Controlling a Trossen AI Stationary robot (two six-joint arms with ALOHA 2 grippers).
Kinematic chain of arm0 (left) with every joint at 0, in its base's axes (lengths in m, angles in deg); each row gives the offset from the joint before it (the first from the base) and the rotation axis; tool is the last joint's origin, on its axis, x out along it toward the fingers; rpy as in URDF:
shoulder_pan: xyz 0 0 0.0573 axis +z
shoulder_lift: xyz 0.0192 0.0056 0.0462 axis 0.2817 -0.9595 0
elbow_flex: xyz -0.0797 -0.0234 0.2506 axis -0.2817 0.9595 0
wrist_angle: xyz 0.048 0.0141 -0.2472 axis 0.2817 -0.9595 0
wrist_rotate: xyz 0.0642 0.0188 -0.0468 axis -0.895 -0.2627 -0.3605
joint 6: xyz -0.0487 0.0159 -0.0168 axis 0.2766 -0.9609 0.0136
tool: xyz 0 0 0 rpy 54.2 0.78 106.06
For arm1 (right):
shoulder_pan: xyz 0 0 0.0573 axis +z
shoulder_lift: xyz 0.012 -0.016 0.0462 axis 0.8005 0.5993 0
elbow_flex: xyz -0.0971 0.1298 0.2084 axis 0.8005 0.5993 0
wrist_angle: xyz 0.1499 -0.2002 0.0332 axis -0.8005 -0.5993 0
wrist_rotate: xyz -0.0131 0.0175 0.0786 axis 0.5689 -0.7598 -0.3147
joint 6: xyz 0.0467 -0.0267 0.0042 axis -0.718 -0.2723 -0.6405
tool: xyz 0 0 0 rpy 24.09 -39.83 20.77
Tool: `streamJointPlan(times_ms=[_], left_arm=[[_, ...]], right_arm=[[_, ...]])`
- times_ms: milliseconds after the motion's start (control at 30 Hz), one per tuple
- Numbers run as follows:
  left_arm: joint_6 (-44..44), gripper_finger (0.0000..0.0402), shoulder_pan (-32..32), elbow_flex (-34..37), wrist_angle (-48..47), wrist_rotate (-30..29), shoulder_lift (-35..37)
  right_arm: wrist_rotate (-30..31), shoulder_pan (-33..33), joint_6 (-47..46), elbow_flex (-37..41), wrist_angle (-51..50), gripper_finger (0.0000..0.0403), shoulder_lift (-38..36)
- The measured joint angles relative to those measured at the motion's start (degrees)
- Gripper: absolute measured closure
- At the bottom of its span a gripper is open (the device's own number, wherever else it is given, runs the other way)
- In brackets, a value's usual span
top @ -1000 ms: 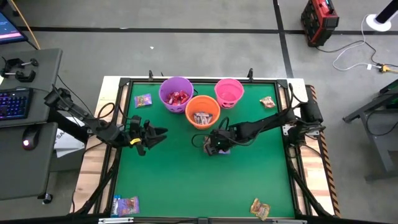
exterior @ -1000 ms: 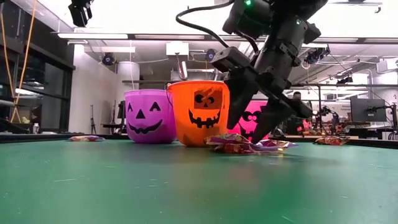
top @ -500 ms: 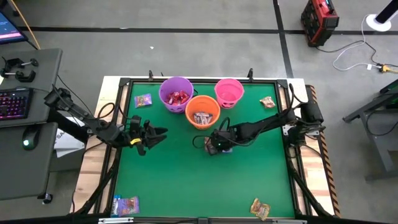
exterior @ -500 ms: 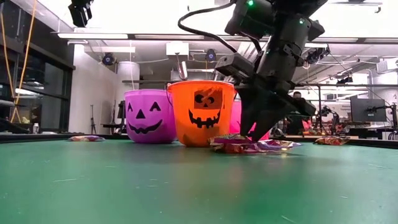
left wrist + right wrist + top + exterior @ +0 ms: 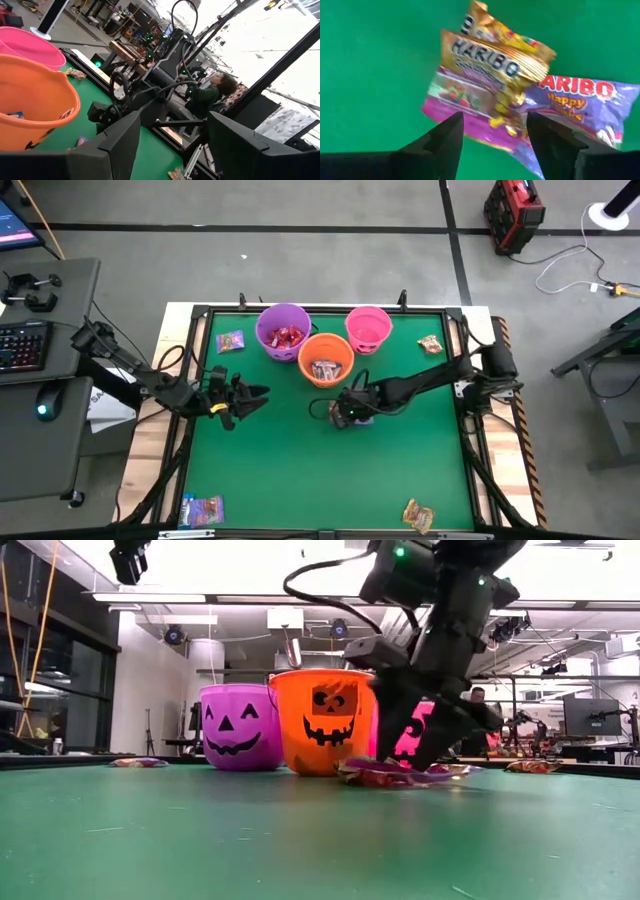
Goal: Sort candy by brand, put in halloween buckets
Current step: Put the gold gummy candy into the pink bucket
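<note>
Two candy bags sit at the near edge: a blue one on the left, a gold one on the right. In the middle, the right gripper reaches down with fingers spread around a gold bag lying on a purple bag. The left gripper waits open. Farther back stand the orange bucket, purple bucket and pink bucket.

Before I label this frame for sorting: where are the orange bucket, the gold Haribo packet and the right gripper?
orange bucket (image 5: 326, 358), high view, its rim.
gold Haribo packet (image 5: 495, 57), right wrist view, printed front.
right gripper (image 5: 412, 756), low view, between fingertips.
</note>
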Motion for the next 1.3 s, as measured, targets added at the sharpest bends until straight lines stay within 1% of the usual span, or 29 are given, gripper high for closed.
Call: streamJointPlan(times_ms=[167,267,333,467,500,567,633,800,933,1100,1200,1300], left_arm=[[0.55,0.0181,0.02,0.00,-0.48,-0.05,0.00],[0.67,0.0181,0.00,0.00,-0.52,-0.07,0.00],[0.91,0.0181,0.00,0.00,-0.74,-0.09,0.00],[0.92,0.0181,0.01,0.00,-1.25,-0.11,0.00],[0.92,0.0181,0.00,0.00,-1.37,-0.15,0.00],[0.92,0.0181,0.00,0.00,-1.51,-0.15,0.00],[0.92,0.0181,0.01,0.00,-1.77,-0.15,0.00],[0.92,0.0181,0.02,0.00,-2.11,-0.25,0.00],[1.11,0.0181,0.01,0.00,-2.08,-0.64,0.00],[2.88,0.0181,0.02,0.02,-1.88,-1.00,0.00],[4.07,0.0181,0.04,0.02,-0.11,-2.69,0.00],[3.12,0.0181,1.22,0.02,4.02,-3.46,0.00]], right_arm=[[0.31,0.00,-0.56,-0.11,5.06,0.0192,2.88],[1.08,0.36,-1.11,-0.12,5.01,0.0212,2.95],[1.47,0.69,-1.11,-0.08,3.64,0.0249,2.34],[2.76,1.78,0.67,0.02,0.63,0.0374,-0.55],[2.80,2.14,1.79,0.02,0.27,0.0386,-1.65],[2.76,2.78,2.18,0.00,-1.75,0.0386,-3.99],[2.59,3.50,3.74,0.02,-3.85,0.0395,-6.95],[3.24,4.85,6.09,0.02,-5.85,0.0401,-16.21],[7.89,5.53,6.53,0.02,-7.59,0.0402,-23.88],[12.70,5.04,8.60,0.02,-7.30,0.0402,-31.00],[15.14,4.50,9.41,0.02,-6.13,0.0403,-33.76],[16.26,3.88,11.41,0.02,-4.88,0.0403,-35.46]])
